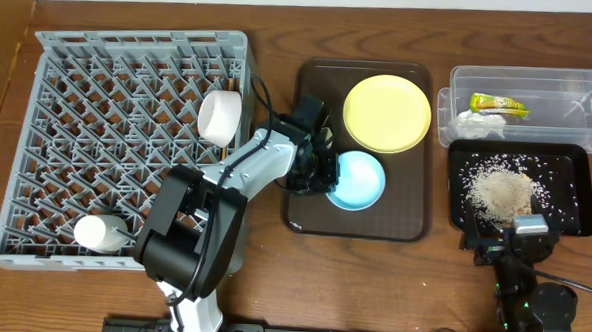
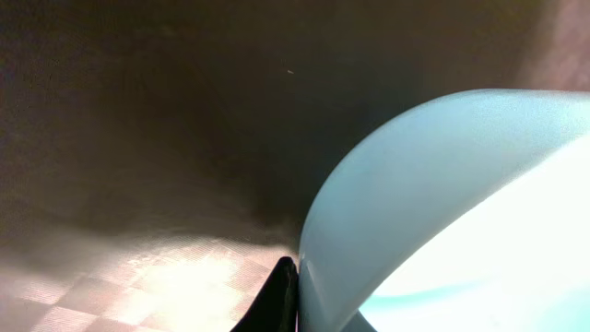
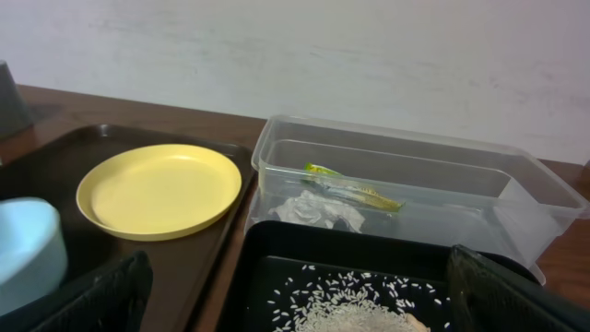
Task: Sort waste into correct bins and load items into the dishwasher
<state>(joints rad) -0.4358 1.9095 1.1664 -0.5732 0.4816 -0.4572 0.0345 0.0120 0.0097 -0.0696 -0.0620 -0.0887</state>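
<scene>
Light-blue bowl (image 1: 360, 181) sits on brown serving tray (image 1: 374, 224); left claw (image 1: 314, 173) clenched on its left rim. Step in hand: loading dishes. Next move, likely: lift clear, carry to grey rack (image 1: 38, 125). Right claw (image 3: 295, 300) released, near black tray (image 1: 587, 199).

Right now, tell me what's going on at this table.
The left end effector is shut on the rim of the light-blue bowl, on the brown serving tray beside the yellow plate. The right end effector hangs open by the black tray, holding nothing. The wrapper and tissue lie in the clear tub, rice in the black tray; a white bowl and cup are in the grey rack.
</scene>
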